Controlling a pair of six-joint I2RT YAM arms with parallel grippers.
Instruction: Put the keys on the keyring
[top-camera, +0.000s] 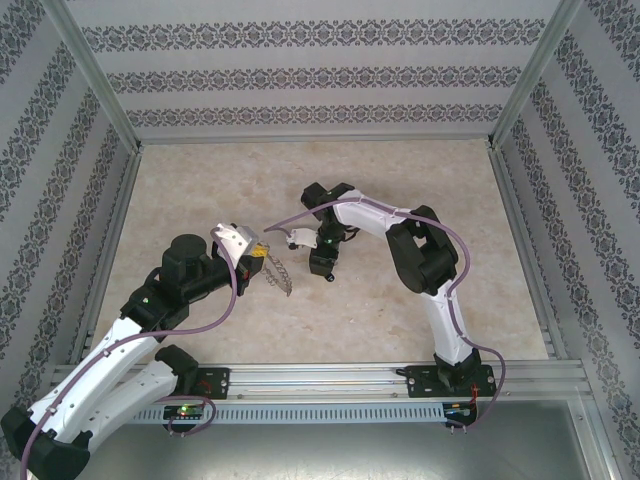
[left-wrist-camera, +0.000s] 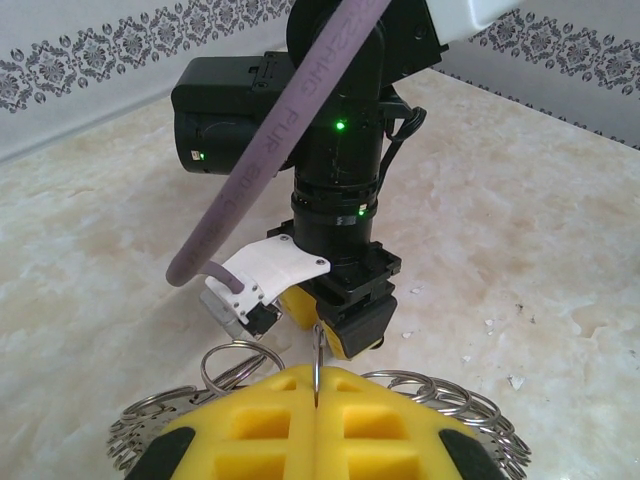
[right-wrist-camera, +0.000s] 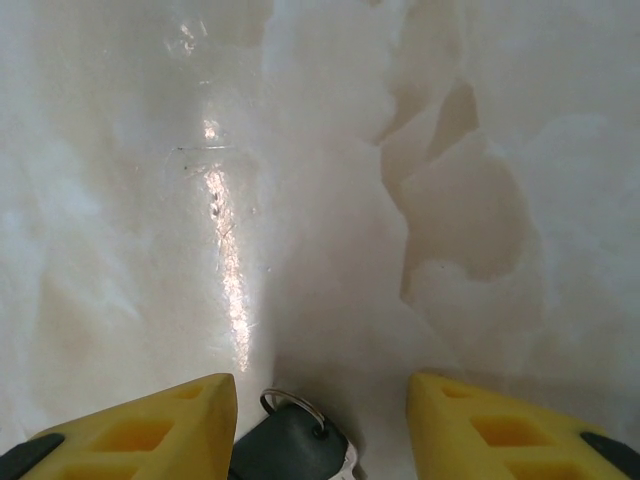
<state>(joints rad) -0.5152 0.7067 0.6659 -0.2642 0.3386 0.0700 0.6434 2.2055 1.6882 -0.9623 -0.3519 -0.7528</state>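
Top external view: the left end effector (top-camera: 257, 260) is over the middle of the tabletop (top-camera: 420, 180), and many metal rings hang from it as a loop. The right end effector (top-camera: 325, 272) points down just beside them.

Left wrist view: the left fingers (left-wrist-camera: 250, 440) are pressed together. A thin metal loop, which I judge to be the keyring (left-wrist-camera: 316, 362), stands up out of the seam between them. The metal rings fan out to both sides under the pads, high above the tabletop. The right end effector is far below this loop, not close to touching it.

Right wrist view: the 2 yellow fingers (right-wrist-camera: 150, 425) stand moderately apart and clamp nothing. Between them, at the lower edge, is a dark rounded piece (right-wrist-camera: 285, 445) with a small metal loop. I judge it to be a key head.

I judge the step in hand is grasping the dark-headed key on the table with the right fingers. To do it well, I should hold the left grip firm so the ring does not turn. I should keep the right side low, centred on the key head, and close only when the key head sits between both pads. A sideways push may push the key out from between the right pads.
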